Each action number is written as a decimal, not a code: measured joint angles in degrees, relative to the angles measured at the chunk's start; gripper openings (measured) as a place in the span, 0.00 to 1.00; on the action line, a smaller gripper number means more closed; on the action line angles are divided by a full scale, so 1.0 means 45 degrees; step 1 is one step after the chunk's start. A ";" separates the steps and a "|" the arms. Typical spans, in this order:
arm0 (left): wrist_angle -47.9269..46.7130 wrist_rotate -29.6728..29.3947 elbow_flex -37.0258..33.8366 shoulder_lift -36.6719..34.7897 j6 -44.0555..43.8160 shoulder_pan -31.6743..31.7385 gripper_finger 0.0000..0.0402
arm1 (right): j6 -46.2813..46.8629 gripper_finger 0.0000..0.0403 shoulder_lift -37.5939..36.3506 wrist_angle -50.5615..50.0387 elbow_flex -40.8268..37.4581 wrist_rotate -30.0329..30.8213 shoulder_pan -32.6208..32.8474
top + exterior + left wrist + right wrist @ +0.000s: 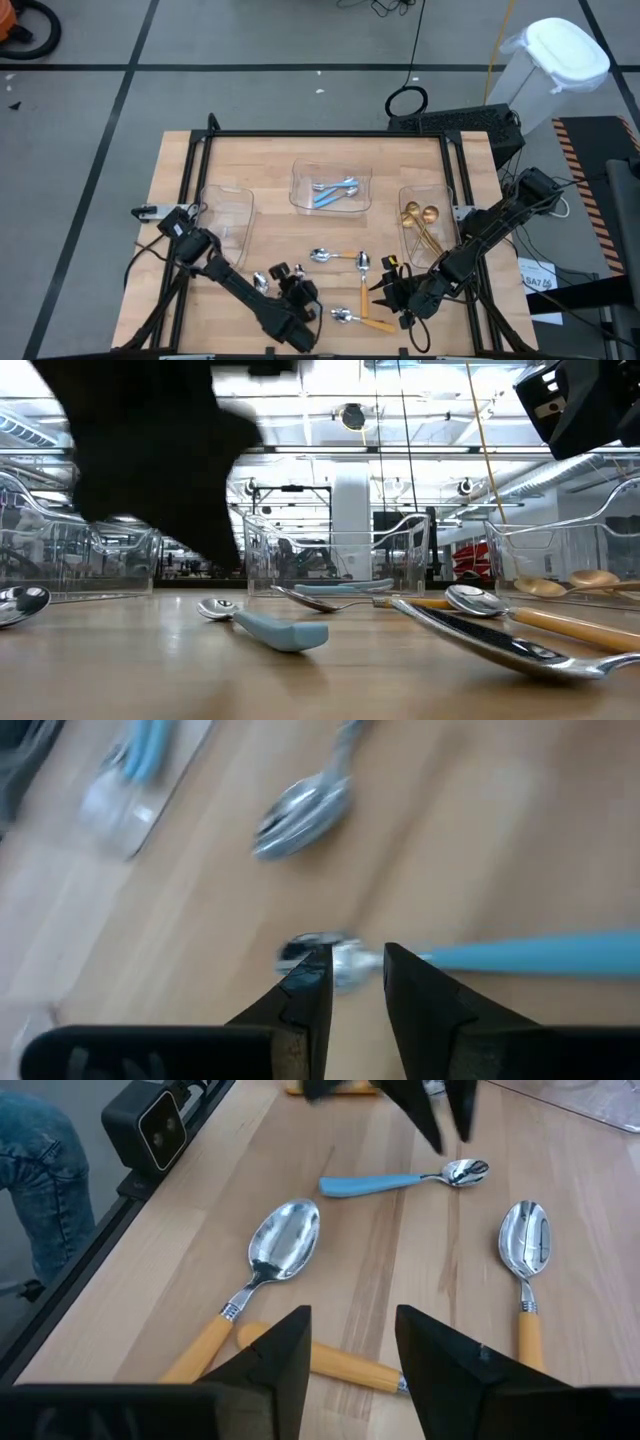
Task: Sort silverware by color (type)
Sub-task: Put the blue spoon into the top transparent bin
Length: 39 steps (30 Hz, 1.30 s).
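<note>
A blue-handled spoon (520,956) lies flat on the table. My left gripper (357,982) is open above it, one finger on either side of the spoon's neck (355,963). From the right wrist view, its fingers (440,1125) stand just above the blue-handled spoon (400,1182), apart from it. My right gripper (350,1350) is open and hovers over three orange-handled spoons (285,1240) (527,1235) (345,1367) near the table's near edge. The middle tray (330,188) holds blue-handled spoons, and the right tray (425,215) holds gold spoons.
The left tray (225,210) holds no spoon. The two grippers (283,275) (383,287) are close together at the near side of the table. A black camera block (150,1130) sits at the table's edge, and a person's leg in jeans (40,1170) shows beyond it.
</note>
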 joint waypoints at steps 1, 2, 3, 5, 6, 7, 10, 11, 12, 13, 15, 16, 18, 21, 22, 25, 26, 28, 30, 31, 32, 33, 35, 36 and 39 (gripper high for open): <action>0.0064 0.0077 0.0292 -0.0002 0.0528 -0.0113 0.24 | 0.0000 0.36 0.0000 0.0000 0.0000 0.0000 0.0000; 0.0126 0.0142 0.0535 -0.0019 0.1030 -0.0218 0.24 | 0.0029 0.36 0.0000 -0.0005 -0.0005 0.0000 0.0000; 0.0128 0.0165 0.0746 -0.0019 0.1482 -0.0333 0.24 | 0.0087 0.36 0.0000 0.0001 -0.0005 -0.0002 0.0000; 0.0125 0.0194 0.1127 -0.0019 0.2312 -0.0530 0.24 | 0.0142 0.36 0.0000 0.0000 -0.0005 -0.0005 0.0000; 0.0162 0.0181 0.1292 -0.0019 0.2722 -0.0621 0.24 | 0.0142 0.36 0.0000 0.0000 -0.0005 -0.0005 0.0000; 0.0248 0.0160 0.1386 -0.0023 0.3202 -0.0694 0.24 | 0.0142 0.36 0.0000 0.0000 -0.0005 -0.0005 0.0000; 0.0510 0.0327 0.1386 -0.0021 0.5180 -0.0796 0.24 | 0.0142 0.36 0.0000 0.0000 -0.0005 -0.0005 0.0000; 0.0560 0.0530 0.1384 -0.0018 0.6011 -0.0787 0.24 | 0.0144 0.36 0.0000 0.0000 -0.0005 -0.0005 0.0000; 0.0627 0.0675 0.1384 0.0000 0.6894 -0.0741 0.24 | 0.0144 0.36 0.0000 0.0002 -0.0005 -0.0005 0.0000; 0.0645 0.0777 0.1384 0.0000 0.7658 -0.0701 0.24 | 0.0145 0.36 0.0000 0.0005 -0.0005 -0.0007 0.0000; 0.0682 0.0835 0.1384 0.0043 0.7986 -0.0624 0.24 | 0.0147 0.36 0.0000 0.0006 -0.0005 -0.0022 0.0000; 0.0762 0.0845 0.1384 0.0051 0.7855 -0.0572 0.24 | 0.0183 0.36 0.0000 0.0015 -0.0005 -0.0029 0.0000; 0.1019 0.0854 0.1384 0.0053 0.7579 -0.0453 0.24 | 0.0318 0.36 0.0000 0.0010 -0.0005 -0.0043 0.0000; 0.1503 0.1031 0.1384 0.0053 0.7713 -0.0304 0.24 | 0.0326 0.36 0.0000 0.0015 -0.0005 -0.0046 0.0000; 0.1657 0.1231 0.1384 0.0079 0.8106 -0.0241 0.24 | 0.0326 0.36 0.0000 0.0010 -0.0005 -0.0049 0.0000; 0.1892 0.1524 0.1384 0.0174 0.9023 -0.0082 0.24 | 0.0328 0.36 0.0000 0.0013 -0.0005 -0.0053 -0.0001; 0.1872 0.1728 0.1380 0.0185 0.9320 -0.0032 0.24 | 0.0331 0.36 0.0000 0.0011 -0.0005 -0.0053 -0.0002; 0.2072 0.2184 0.1380 0.0185 0.9750 0.0087 0.25 | 0.0331 0.36 0.0000 0.0010 -0.0005 -0.0058 0.0000; 0.2373 0.2622 0.1380 0.0185 1.0149 0.0202 0.27 | 0.0331 0.36 0.0000 0.0015 -0.0005 -0.0058 0.0000; 0.2449 0.2958 0.1380 0.0185 1.0463 0.0268 0.28 | 0.0331 0.36 0.0000 0.0015 -0.0005 -0.0058 -0.0001; 0.2465 0.3308 0.1380 0.0185 1.0853 0.0341 0.30 | 0.0331 0.36 0.0000 0.0011 -0.0005 -0.0058 0.0000; 0.2455 0.3641 0.1380 0.0185 1.1238 0.0404 0.31 | 0.0331 0.36 0.0000 0.0010 -0.0005 -0.0058 0.0000; 0.2307 0.4132 0.1380 0.0185 1.1943 0.0546 0.33 | 0.0331 0.36 0.0000 0.0010 -0.0005 -0.0058 0.0000; 0.2212 0.4290 0.1380 0.0185 1.2201 0.0633 0.33 | 0.0331 0.36 0.0000 0.0010 -0.0005 -0.0060 0.0000; 0.2243 0.4531 0.1380 0.0185 1.2887 0.0931 0.35 | 0.0331 0.36 0.0000 0.0010 -0.0005 -0.0069 0.0000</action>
